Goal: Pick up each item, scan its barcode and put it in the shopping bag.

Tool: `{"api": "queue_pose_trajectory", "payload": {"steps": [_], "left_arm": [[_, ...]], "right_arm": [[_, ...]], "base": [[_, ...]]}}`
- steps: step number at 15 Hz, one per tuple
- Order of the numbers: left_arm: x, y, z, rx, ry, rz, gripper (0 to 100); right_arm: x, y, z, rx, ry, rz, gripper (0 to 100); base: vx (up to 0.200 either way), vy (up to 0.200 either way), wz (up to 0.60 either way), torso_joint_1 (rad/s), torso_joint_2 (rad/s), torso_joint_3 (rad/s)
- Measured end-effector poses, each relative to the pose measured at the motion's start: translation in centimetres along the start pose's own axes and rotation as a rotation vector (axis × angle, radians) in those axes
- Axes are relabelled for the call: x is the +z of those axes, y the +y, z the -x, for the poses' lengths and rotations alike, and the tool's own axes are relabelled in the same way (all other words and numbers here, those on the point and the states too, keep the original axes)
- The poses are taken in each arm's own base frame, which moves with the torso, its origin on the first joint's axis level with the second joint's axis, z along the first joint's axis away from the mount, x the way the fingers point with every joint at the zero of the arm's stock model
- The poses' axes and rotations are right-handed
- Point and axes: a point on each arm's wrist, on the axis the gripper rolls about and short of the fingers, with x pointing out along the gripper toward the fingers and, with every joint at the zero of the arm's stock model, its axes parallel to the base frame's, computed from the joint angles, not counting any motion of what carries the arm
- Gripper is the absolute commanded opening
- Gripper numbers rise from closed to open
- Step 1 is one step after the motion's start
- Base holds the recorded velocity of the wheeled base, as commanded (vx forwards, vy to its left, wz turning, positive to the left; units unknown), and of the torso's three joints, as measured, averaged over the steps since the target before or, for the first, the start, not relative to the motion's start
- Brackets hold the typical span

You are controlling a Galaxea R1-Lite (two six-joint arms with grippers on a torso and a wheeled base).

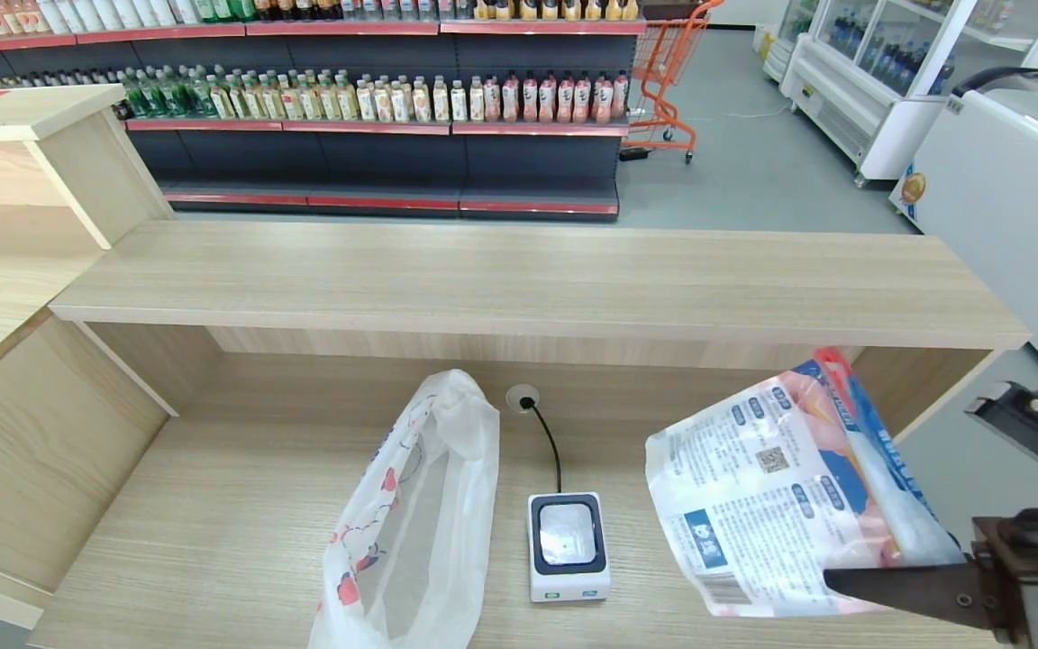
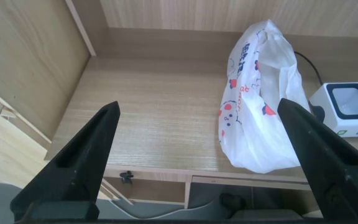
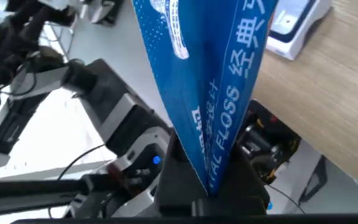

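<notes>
Our right gripper (image 1: 843,579) has its fingers pinching the lower edge of the packet (image 1: 780,487), which hangs tilted in the air over the right end of the worktop (image 1: 213,523), to the right of the scanner (image 1: 568,543) and well apart from the shopping bag (image 1: 411,532). From the head we see one dark finger lying across the packet's bottom edge; the other is hidden behind it. That view gives us the packet's white face, dense with small print too fine for us to make out, a square code (image 1: 771,460) near the middle and a barcode (image 1: 724,590) at the lower corner, clear of the finger. The right wrist view gives us the packet's (image 3: 210,81) blue side with large white lettering, running down between the fingers of the right gripper (image 3: 207,186), and a corner of the scanner (image 3: 297,25) behind it. The scanner, a white box with a dark-framed window, sits on the worktop just right of the bag, its black cable (image 1: 548,437) running to a hole at the back. The bag, white plastic with red print, stands slumped with its mouth open. In the left wrist view the left gripper (image 2: 197,109) hangs with fingers spread wide, nothing between them, above the worktop's near left part, with the shopping bag (image 2: 260,106) and the scanner (image 2: 351,106) beyond.
</notes>
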Motion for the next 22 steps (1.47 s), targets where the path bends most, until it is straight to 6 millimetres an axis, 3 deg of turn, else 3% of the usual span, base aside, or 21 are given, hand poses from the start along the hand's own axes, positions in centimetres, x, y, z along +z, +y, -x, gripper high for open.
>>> {"api": "queue_pose_trajectory", "payload": {"steps": [8, 22], "left_arm": [[0.0, 0.0, 0.0, 0.0, 0.0, 0.0, 100], [0.0, 0.0, 0.0, 0.0, 0.0, 0.0, 100]], "right_arm": [[-2.7, 2.1, 1.9, 0.164, 0.162, -0.071, 0], [-2.0, 2.4, 1.8, 0.194, 0.16, -0.081, 0]], "base": [[0.0, 0.0, 0.0, 0.0, 0.0, 0.0], [0.0, 0.0, 0.0, 0.0, 0.0, 0.0]]}}
